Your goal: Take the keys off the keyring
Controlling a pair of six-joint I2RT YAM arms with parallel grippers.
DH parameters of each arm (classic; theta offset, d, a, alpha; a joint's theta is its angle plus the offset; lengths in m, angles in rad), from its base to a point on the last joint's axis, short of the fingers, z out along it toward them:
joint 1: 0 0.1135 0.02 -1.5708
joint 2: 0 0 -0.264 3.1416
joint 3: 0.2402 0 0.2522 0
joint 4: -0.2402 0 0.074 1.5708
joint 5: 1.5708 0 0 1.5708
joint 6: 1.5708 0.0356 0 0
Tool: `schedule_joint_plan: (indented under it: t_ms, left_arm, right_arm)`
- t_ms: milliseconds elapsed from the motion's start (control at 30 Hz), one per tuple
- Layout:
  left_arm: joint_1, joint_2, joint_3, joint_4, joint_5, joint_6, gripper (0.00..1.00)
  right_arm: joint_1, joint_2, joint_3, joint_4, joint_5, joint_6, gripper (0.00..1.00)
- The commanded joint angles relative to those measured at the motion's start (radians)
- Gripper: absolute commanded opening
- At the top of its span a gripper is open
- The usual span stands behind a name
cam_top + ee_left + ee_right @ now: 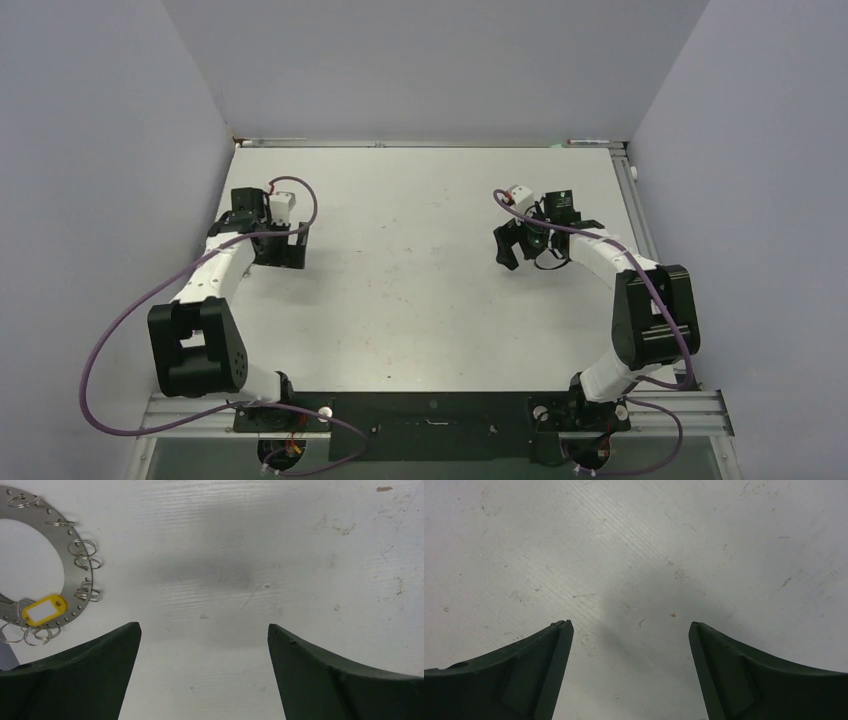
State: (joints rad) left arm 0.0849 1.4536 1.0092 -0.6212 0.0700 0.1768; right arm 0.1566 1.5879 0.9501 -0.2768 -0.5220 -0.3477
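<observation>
Keyring (74,575), cut off by the frame edge, lies left of the wide-spread left gripper (204,625), carrying a yellow key tag (44,610) (insert blank). Right gripper (630,623) equally wide.

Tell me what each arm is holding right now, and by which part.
Nothing is held. Both arms' jaws stand wide open and empty; the keyring lies on the table beside the left jaws, untouched.

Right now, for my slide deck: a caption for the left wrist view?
Open left gripper beside the grey keyring, yellow key tag on it.
</observation>
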Motion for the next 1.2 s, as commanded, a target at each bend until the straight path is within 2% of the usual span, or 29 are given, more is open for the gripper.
schedule_joint_plan:
  t_ms: [0,167,433,667,833,1167]
  left_arm:
    - [0.069,-0.024,0.041,-0.009,0.052,0.070,0.96]
    - [0.204,0.066,0.149,-0.076,0.102,0.190,0.96]
    - [0.302,0.220,0.298,-0.105,0.110,0.318,0.96]
    - [0.328,0.359,0.396,-0.162,0.180,0.342,0.96]
    - [0.328,0.410,0.391,-0.195,0.240,0.346,0.96]
    - [0.346,0.478,0.379,-0.158,0.234,0.345,0.96]
  right_arm:
    - [-0.005,0.016,0.053,-0.022,-0.016,-0.026,0.90]
    - [-0.005,0.029,0.068,-0.037,-0.032,-0.033,0.90]
    - [-0.005,0.041,0.081,-0.062,-0.047,-0.044,0.90]
    - [-0.005,0.035,0.075,-0.063,-0.039,-0.048,0.90]
    - [-0.005,0.035,0.076,-0.065,-0.038,-0.050,0.90]
    - [-0.005,0.041,0.075,-0.064,-0.046,-0.050,0.90]
